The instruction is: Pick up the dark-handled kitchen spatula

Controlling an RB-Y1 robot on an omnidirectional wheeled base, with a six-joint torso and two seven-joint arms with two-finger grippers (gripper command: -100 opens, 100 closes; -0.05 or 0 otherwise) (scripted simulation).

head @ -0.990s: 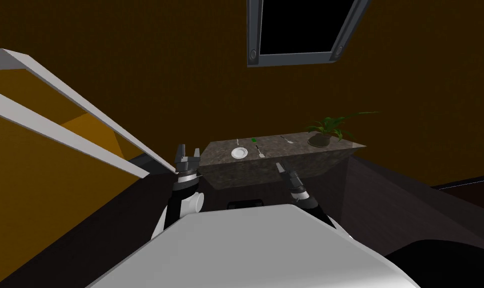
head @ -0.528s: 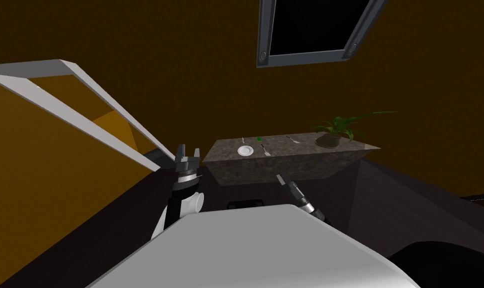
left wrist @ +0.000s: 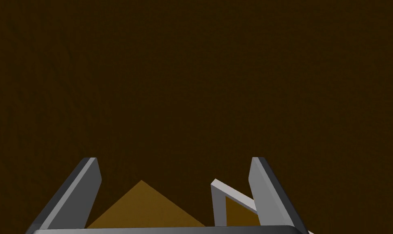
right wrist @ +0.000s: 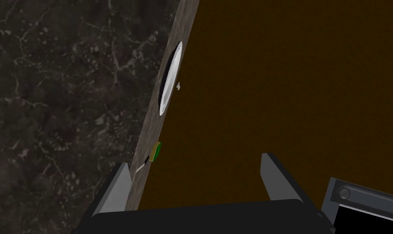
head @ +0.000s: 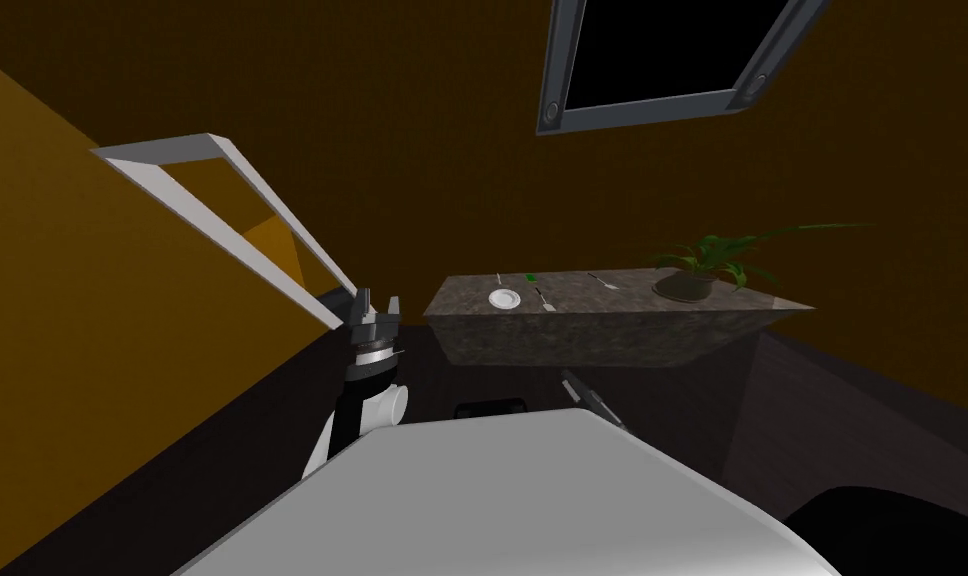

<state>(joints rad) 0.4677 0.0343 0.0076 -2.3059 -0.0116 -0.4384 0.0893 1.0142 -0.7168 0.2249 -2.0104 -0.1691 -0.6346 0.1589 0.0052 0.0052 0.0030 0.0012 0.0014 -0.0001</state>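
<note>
The dark-handled spatula (head: 543, 298) lies flat on the marbled counter (head: 612, 330), just beside the white plate (head: 505, 298) and well apart from both arms. The left gripper (left wrist: 174, 160) and right gripper (right wrist: 195, 162) hang low before the counter, fingers spread wide and empty, presumably readied for the approach.

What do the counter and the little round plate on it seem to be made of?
Counter: dark stone, likely marble, going by the pale veins across its face; no shine shows. Plate: plain smooth white, possibly ceramic, though nothing here settles it.
</note>
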